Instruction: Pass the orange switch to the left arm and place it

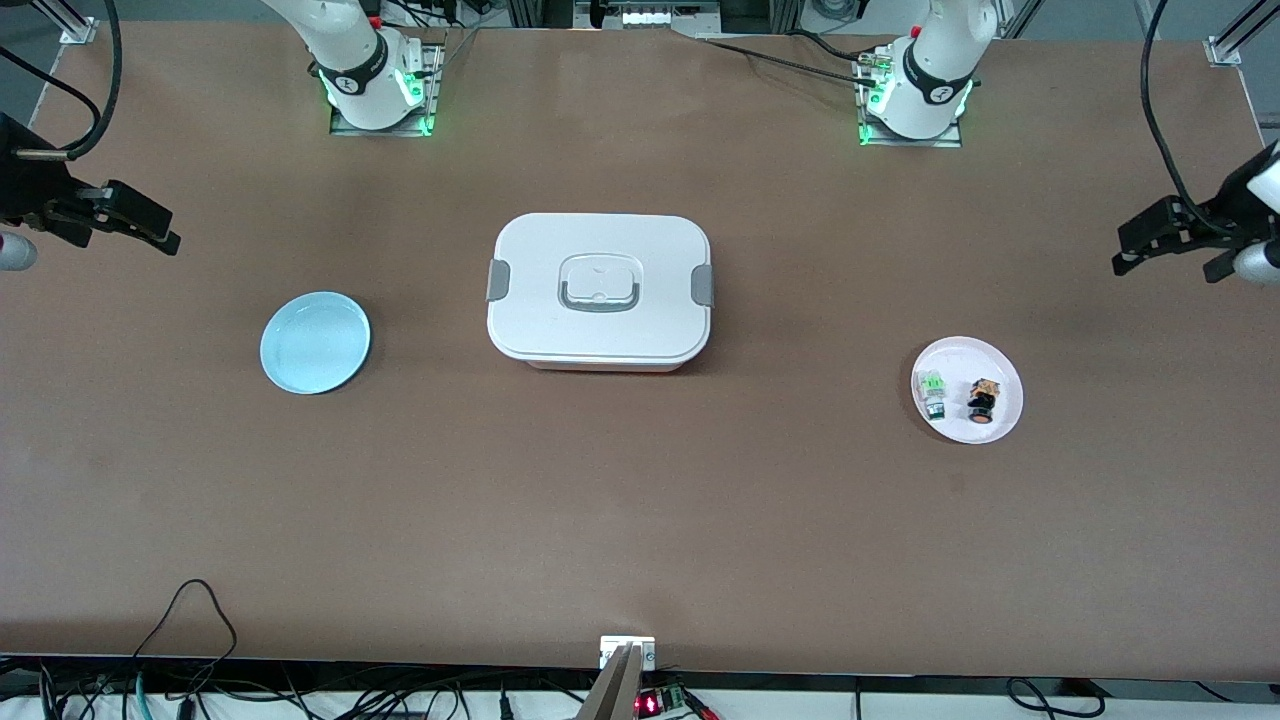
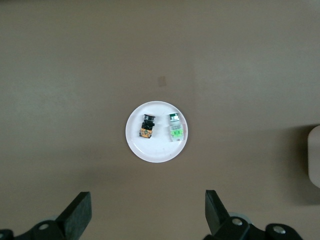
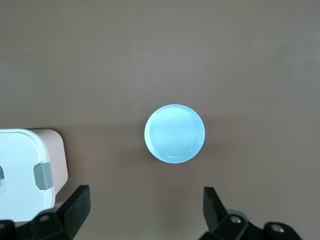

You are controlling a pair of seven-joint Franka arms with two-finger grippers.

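The orange switch (image 1: 983, 400) lies on a small white plate (image 1: 972, 354) toward the left arm's end of the table, beside a green-and-white switch (image 1: 933, 392). The left wrist view shows the orange switch (image 2: 147, 127) on the plate (image 2: 157, 151). My left gripper (image 1: 1168, 262) hangs high over that end of the table, open and empty (image 2: 148, 212). My right gripper (image 1: 112, 236) hangs high over the right arm's end, open and empty (image 3: 146, 207). The white box (image 1: 600, 290) stands lidded at the table's middle, between the two plates.
An empty light-blue plate (image 1: 315, 342) sits toward the right arm's end and shows in the right wrist view (image 3: 174, 133) next to a corner of the box (image 3: 25, 170). The box's edge shows in the left wrist view (image 2: 315, 155). Cables lie along the table's near edge.
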